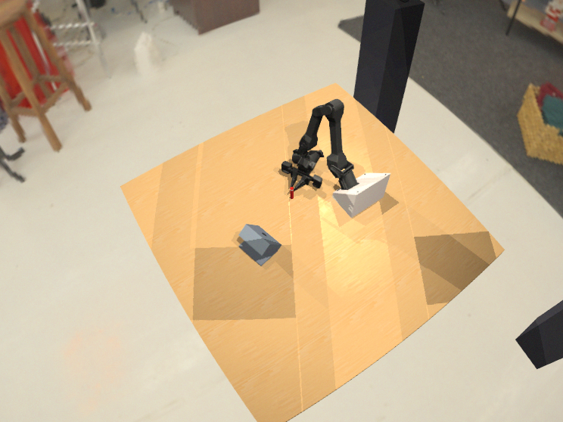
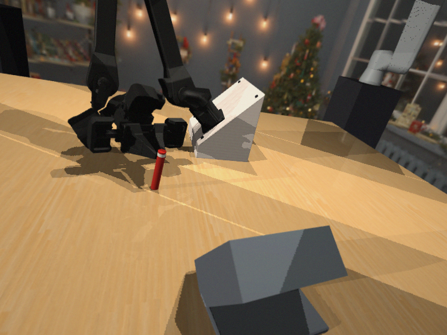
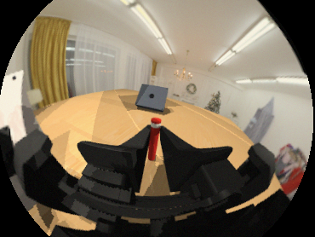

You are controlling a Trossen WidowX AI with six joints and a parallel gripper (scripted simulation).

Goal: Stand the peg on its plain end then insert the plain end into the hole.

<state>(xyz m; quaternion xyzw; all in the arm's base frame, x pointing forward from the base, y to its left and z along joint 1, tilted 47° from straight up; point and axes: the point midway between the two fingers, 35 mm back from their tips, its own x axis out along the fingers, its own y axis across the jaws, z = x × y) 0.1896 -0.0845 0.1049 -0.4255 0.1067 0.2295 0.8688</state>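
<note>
The red peg (image 1: 291, 193) (image 2: 157, 173) (image 3: 153, 145) is close to upright, its white band near the top and its plain end down at the table. Whether that end bears fully on the table is hard to tell. My gripper (image 1: 291, 188) (image 2: 159, 155) (image 3: 156, 128) reaches in low from the robot's side, with its narrow fingertips on either side of the peg's upper part, just below the band. The fingers look shut on it; no clear gap shows. The grey sloped panel (image 1: 254, 234) (image 2: 263, 270) (image 3: 159, 101) stands beyond the peg. Its one dark hole (image 1: 264, 234) (image 3: 151, 95) is hidden in the exterior view.
The arm's base sits against a white wedge block (image 1: 365, 193) (image 2: 231, 137), to the right of the gripper in the top and exterior views. The wedge shows at the left edge of the wrist view. The wooden table (image 1: 218, 190) (image 2: 90, 252) carries patches of shadow.
</note>
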